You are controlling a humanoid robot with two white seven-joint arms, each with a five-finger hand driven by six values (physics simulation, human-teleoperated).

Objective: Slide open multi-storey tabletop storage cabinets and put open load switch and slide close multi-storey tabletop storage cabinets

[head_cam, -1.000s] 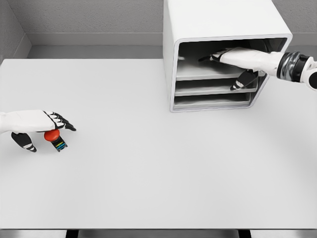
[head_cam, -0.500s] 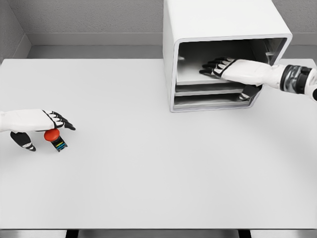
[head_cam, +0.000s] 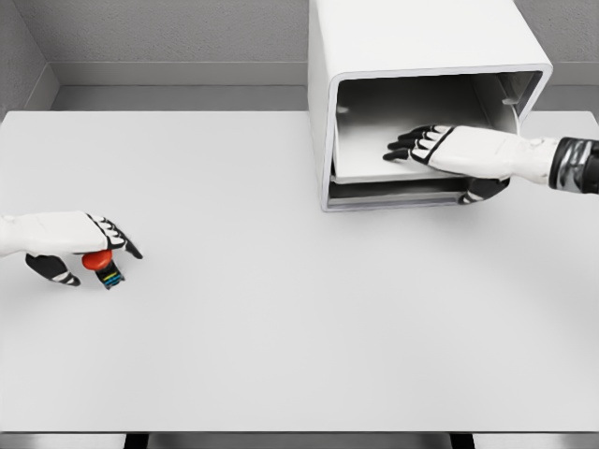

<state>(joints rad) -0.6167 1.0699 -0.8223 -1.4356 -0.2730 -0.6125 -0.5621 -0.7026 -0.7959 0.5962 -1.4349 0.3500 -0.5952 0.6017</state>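
No readable text, labels, brands or numbers anywhere; the load switch (head_cam: 105,268) shows only coloured stripes, no legible marking.

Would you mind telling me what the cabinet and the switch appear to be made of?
Cabinet: looks like matte white plastic or painted metal; smooth rounded shell, even soft shading, no grain. It is a render, so either could fit.
Switch: apparently plastic; glossy red knob, dark body with small coloured marks, partly hidden under the left hand.
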